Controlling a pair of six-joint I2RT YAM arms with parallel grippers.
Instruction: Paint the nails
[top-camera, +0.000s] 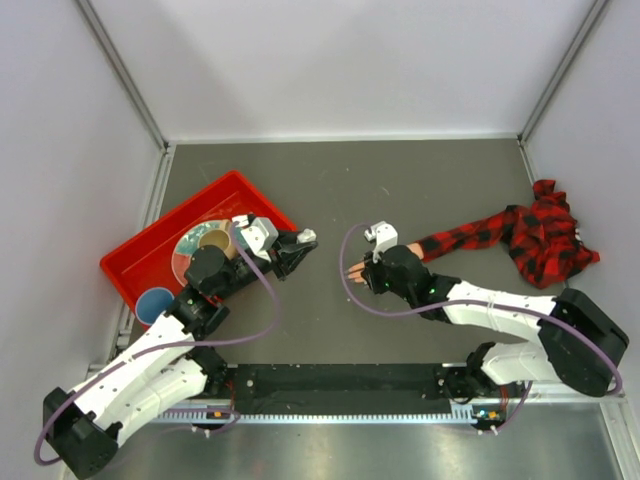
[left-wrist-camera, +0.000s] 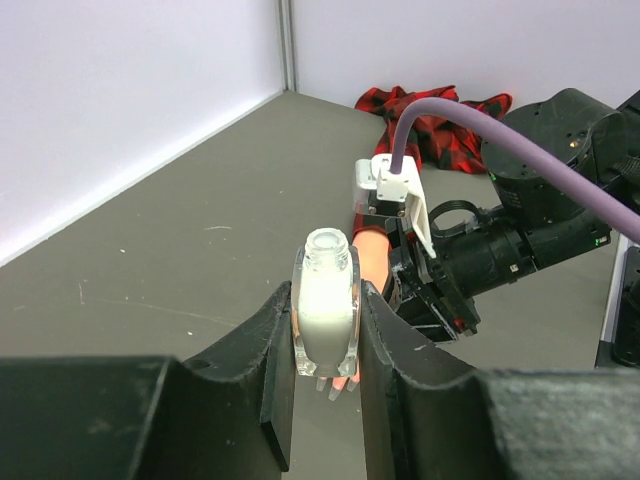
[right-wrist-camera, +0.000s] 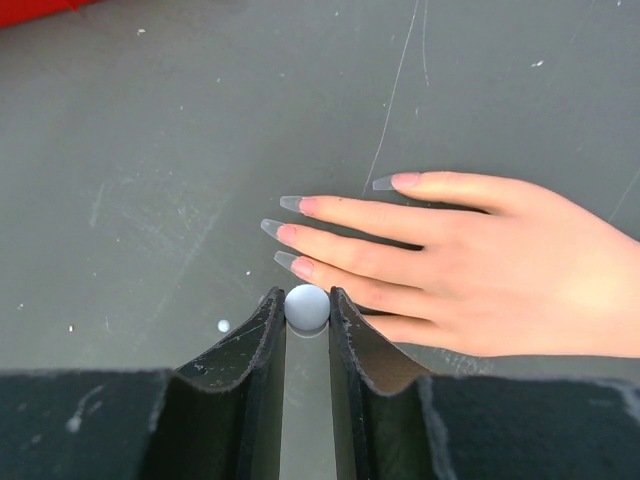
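Right claw (right-wrist-camera: 305, 300) is clenched on a small, round, pale cap (right-wrist-camera: 307, 307), probably the brush cap of the polish bottle; any brush beneath it is hidden. Just ahead of its tips, a peach fake hand (right-wrist-camera: 480, 260) lies flat on the grey tabletop (right-wrist-camera: 150, 150). The fingers run crosswise to the claw's reach, and their long, pale nails (right-wrist-camera: 272, 228) point to the left of the wrist view. The nearest nail sits just beyond the claw's left-hand finger, close but apart from the cap.

From above, the hand's red-and-black plaid sleeve (top-camera: 480, 228) trails away to the right, with the fingertips aimed toward the left arm. Left claw (left-wrist-camera: 325, 300) grips an uncapped clear bottle (left-wrist-camera: 325, 320) of white polish upright, near the fingertips but not touching them. A red tray (top-camera: 130, 262) sits behind it.

The right arm is the nearer one, over the hand, so the painting stroke likely falls to it, moving along each finger's length.
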